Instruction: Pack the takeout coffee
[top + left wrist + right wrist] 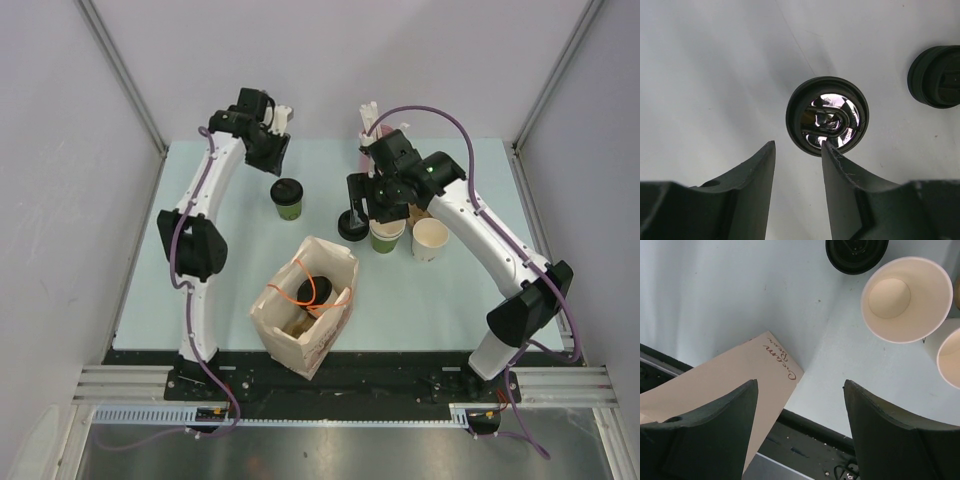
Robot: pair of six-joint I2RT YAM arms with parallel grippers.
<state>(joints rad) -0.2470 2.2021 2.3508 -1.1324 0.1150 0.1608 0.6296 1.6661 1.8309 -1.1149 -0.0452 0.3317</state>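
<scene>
My left hand (798, 145) is closing but still empty: its two dark fingers stand apart and hold nothing between them. Just ahead of the fingertips stands the green paper cup with a round black plastic lid (287, 198). It is upright on the far-left part of the pale blue-green worktop (200, 290) and is not gripped. On my left wrist feed I look straight down on that lid, and its glossy centre catches the light. The right fingertip overlaps the lid's rim on that feed, but I cannot tell if they touch.

My right hand (801, 383) is released, with its fingers spread wide and nothing between them. From above it hangs over the middle of the worktop. A loose round black plastic lid (352, 225) lies flat just beside it. To the right of that lid are an open green paper cup (386, 242) and then an open white paper cup (430, 240), both upright and close together.

The beige paper bag with orange handles (300, 335) stands open near the front edge, between the two arms. It is well apart from the lidded green cup. A round black plastic lid sits inside the bag.
</scene>
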